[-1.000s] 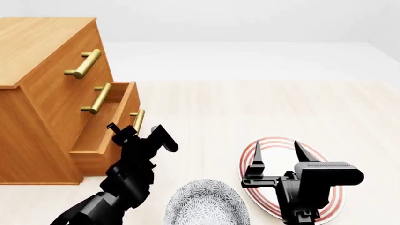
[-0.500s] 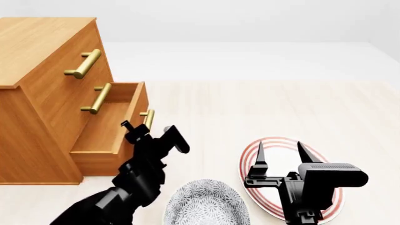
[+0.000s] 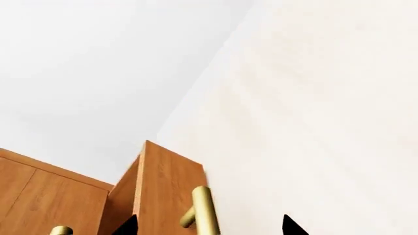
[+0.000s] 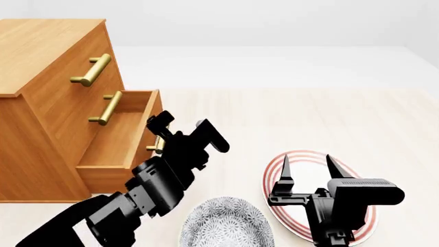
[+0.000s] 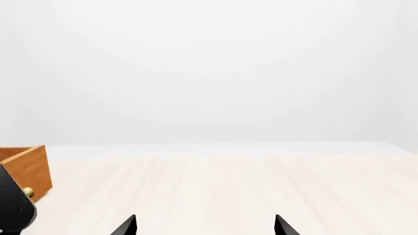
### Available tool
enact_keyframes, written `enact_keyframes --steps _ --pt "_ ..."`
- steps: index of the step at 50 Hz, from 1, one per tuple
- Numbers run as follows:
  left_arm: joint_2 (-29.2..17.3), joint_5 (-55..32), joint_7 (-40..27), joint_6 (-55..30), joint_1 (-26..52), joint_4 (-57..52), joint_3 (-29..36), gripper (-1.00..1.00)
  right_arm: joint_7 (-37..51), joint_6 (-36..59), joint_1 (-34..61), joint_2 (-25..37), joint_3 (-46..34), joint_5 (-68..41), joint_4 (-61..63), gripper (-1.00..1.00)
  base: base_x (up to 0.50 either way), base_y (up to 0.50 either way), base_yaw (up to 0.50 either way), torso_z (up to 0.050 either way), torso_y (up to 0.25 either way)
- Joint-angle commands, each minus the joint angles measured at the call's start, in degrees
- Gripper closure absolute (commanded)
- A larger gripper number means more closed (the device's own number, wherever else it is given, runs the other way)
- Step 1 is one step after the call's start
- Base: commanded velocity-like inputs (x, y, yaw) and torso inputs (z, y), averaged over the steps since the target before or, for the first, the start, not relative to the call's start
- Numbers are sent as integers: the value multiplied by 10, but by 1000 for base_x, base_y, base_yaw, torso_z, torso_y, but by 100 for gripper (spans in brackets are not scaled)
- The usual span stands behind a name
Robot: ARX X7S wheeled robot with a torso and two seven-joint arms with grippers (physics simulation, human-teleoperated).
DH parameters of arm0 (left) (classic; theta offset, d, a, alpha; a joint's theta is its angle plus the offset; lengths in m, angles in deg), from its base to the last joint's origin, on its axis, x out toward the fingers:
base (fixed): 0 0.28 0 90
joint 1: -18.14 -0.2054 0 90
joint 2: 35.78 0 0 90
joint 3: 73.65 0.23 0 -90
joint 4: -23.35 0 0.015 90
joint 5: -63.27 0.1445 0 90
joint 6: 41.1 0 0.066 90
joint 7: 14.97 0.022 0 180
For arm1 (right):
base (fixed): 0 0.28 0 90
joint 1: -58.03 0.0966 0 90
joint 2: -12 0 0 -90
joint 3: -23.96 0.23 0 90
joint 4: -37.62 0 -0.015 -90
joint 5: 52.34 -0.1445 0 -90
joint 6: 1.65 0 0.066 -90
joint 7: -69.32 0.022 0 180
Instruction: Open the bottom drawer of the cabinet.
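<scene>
The orange-brown cabinet (image 4: 41, 62) stands at the left, and its bottom drawer (image 4: 113, 141) is pulled well out. My left gripper (image 4: 186, 129) is open at the drawer's front, its fingers on either side of the brass handle (image 4: 158, 144) without closing on it. In the left wrist view the handle (image 3: 203, 211) runs between the two black tips of that gripper (image 3: 209, 227), against the drawer front (image 3: 166, 188). My right gripper (image 4: 307, 170) hovers open and holds nothing; in its own view the right gripper (image 5: 203, 226) faces bare floor, with the drawer (image 5: 29, 169) at the edge.
A red-ringed plate (image 4: 302, 156) lies under the right gripper. A grey patterned bowl (image 4: 226, 224) sits near the front between the arms. The two upper drawers (image 4: 75, 77) are closed, each with a brass handle. Pale wooden floor stretches to the right and back.
The bottom drawer slid further out with the left gripper at its handle, then stopped. The left gripper has since risen and moved right. The right gripper barely moved.
</scene>
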Motion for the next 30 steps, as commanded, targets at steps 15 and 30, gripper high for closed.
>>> enact_keyframes --steps 15,30 --pt "-103 -329 -144 -257 88 -254 -348 -100 2 1 10 4 -5 -6 -8 -100 0 0 0 0 0" --pt "-95 -355 -142 -306 115 -167 -366 -100 5 -3 16 5 -7 -6 -14 -100 0 0 0 0 0"
